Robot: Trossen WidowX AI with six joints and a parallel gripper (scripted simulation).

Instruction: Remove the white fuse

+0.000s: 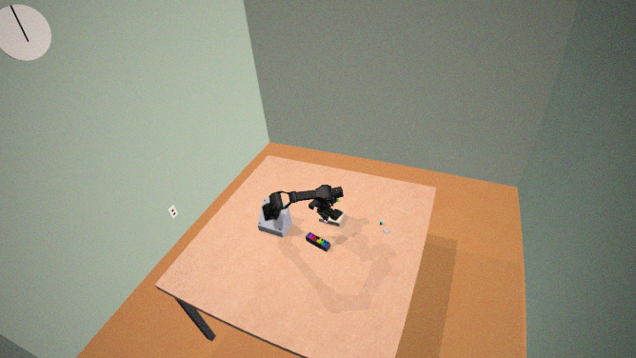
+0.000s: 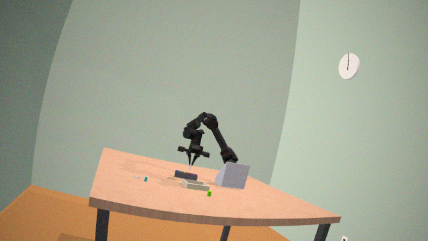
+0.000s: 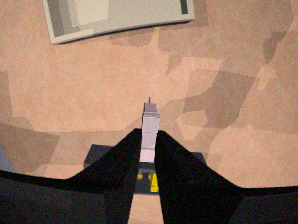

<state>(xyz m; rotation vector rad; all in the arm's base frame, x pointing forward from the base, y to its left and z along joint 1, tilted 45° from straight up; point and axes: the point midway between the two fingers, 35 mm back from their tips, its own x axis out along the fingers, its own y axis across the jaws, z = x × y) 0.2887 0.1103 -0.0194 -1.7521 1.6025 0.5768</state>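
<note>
My gripper [image 1: 326, 218] [image 2: 191, 165] [image 3: 148, 136] is shut on the white fuse [image 2: 190, 168] [image 3: 151, 123], which hangs below the fingertips with its thin prong showing in the wrist view. The dark fuse block [image 1: 314, 244] [image 2: 186, 176] [image 3: 95, 155] stands on the table, apart from the held fuse. It holds several coloured fuses; a yellow fuse [image 3: 154, 183] shows between the fingers in the wrist view, where the fingers hide much of the block. The pale tray [image 1: 333, 223] [image 2: 195, 187] [image 3: 120, 33] lies beyond the fuse, at the top of the wrist view.
A green piece [image 1: 337, 200] [image 2: 209, 193] stands near the tray on the side away from the block. A teal piece [image 1: 381, 222] [image 2: 145, 179] and a flat pale piece [image 1: 387, 231] [image 2: 136, 177] lie farther out. The arm stands on a grey base [image 1: 273, 228] [image 2: 235, 175].
</note>
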